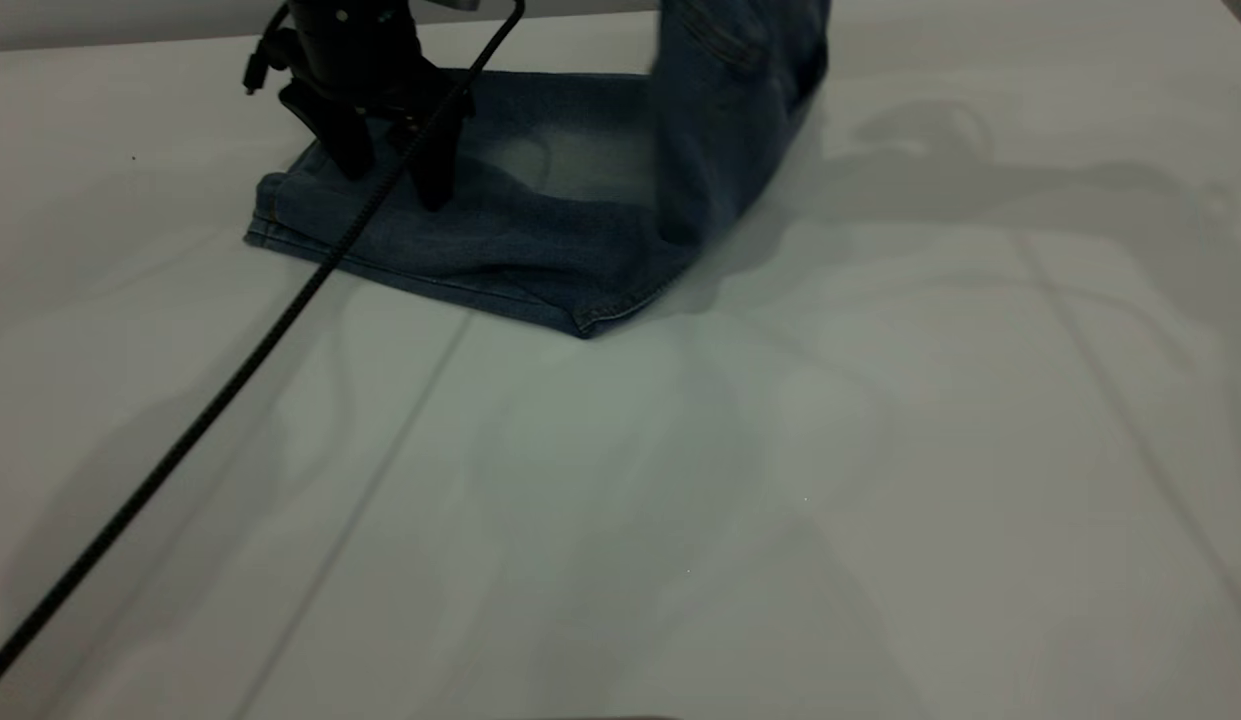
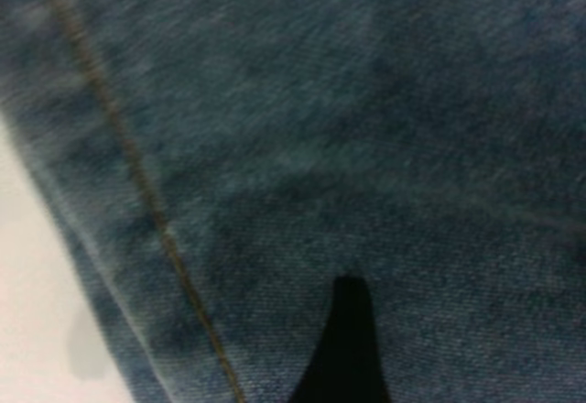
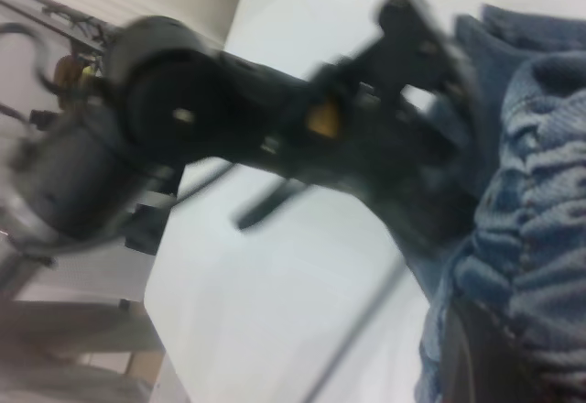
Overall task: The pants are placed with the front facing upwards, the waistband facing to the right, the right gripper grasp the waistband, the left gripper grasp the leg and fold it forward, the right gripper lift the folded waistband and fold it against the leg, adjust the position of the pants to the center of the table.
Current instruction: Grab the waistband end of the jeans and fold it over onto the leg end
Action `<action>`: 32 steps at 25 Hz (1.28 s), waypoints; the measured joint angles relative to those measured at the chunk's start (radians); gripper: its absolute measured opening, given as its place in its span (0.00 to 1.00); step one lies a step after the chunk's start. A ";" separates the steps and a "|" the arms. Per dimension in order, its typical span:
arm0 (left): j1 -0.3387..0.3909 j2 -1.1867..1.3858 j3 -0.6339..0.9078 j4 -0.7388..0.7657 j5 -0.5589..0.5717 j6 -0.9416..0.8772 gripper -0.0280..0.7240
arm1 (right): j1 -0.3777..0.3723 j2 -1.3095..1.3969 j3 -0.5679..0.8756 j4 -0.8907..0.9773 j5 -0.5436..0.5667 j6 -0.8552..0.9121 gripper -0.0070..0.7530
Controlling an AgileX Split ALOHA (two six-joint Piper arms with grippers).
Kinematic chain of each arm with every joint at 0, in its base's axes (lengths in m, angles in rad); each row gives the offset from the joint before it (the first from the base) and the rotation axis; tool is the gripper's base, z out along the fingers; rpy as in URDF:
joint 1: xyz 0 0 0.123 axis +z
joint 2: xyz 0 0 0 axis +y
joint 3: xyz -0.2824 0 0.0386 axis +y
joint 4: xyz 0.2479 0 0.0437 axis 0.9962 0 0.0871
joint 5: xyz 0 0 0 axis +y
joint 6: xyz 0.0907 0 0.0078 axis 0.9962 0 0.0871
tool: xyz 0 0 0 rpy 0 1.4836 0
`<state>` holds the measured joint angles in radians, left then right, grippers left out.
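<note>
Exterior view: my left gripper (image 1: 392,175), jaws spread, pins the pants (image 1: 500,220) at ten o'clock; the right gripper, clamped on the waistband (image 3: 531,238), should lay it over slowly.

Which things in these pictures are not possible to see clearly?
- The right gripper: outside the exterior view's top edge, where the lifted pants run out.
- Left gripper grip: fingers spread on denim, contact in shadow.
- Waistband: right wrist view only, blurred.
- Left wrist view: only one fingertip shows.
</note>
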<state>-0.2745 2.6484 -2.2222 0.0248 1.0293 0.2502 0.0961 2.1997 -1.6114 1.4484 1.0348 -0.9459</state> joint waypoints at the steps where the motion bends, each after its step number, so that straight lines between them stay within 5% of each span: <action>1: -0.002 0.000 -0.001 -0.004 -0.001 0.003 0.82 | 0.017 0.000 -0.015 0.000 -0.017 0.010 0.08; 10: -0.024 0.004 -0.056 -0.016 0.051 0.045 0.82 | 0.153 0.000 -0.060 0.001 -0.213 0.035 0.08; 13: -0.020 -0.015 -0.130 0.059 0.141 0.046 0.82 | 0.186 0.001 -0.060 0.001 -0.281 0.031 0.08; 20: 0.015 -0.083 -0.364 0.214 0.143 -0.014 0.82 | 0.262 0.046 -0.060 0.036 -0.400 -0.011 0.08; 32: 0.021 -0.106 -0.484 0.156 0.143 -0.035 0.82 | 0.400 0.255 -0.148 0.335 -0.478 -0.336 0.11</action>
<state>-0.2537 2.5424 -2.7061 0.1804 1.1720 0.2154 0.4962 2.4545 -1.7590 1.7836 0.5565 -1.2816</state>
